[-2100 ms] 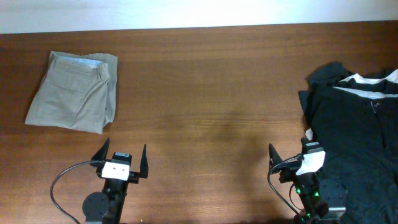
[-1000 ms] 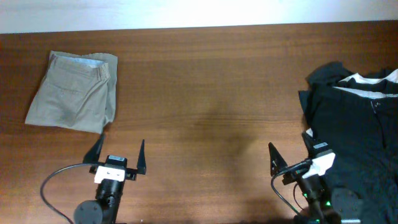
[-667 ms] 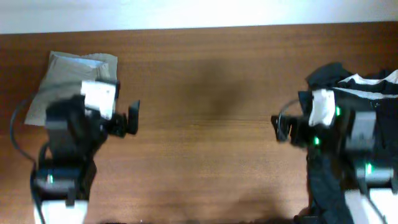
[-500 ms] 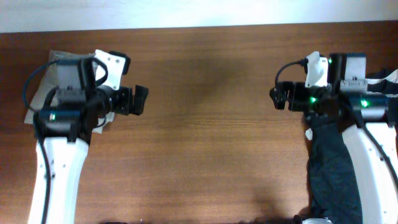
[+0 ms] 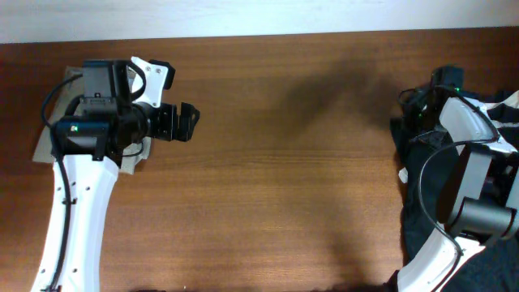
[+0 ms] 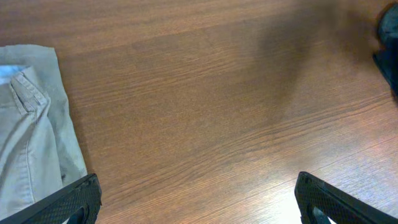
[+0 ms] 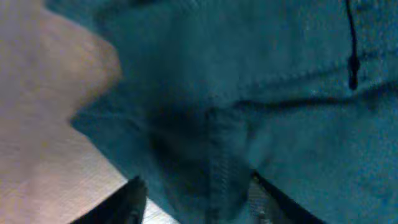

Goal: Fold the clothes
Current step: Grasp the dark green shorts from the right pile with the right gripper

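Spanning the overhead view, a brown wooden table [image 5: 276,186] held the clothes [image 5: 403,138], a heap of black fabric with a strip of white trim, at its right edge. Folded khaki trousers [image 5: 42,148] lay at the far left, well apart from the heap. The left arm [image 5: 77,195] stood above the trousers, and the left gripper [image 5: 185,123] pointed toward the table's middle. In the left wrist view its fingers [image 6: 74,199] were spread wide over bare wood, holding nothing. The right arm [image 5: 466,130] arched over the black heap. In the blurred right wrist view the right gripper [image 7: 196,186] sat very close to the fabric, its fingers [image 7: 130,199] apart on either side of a stitched seam.
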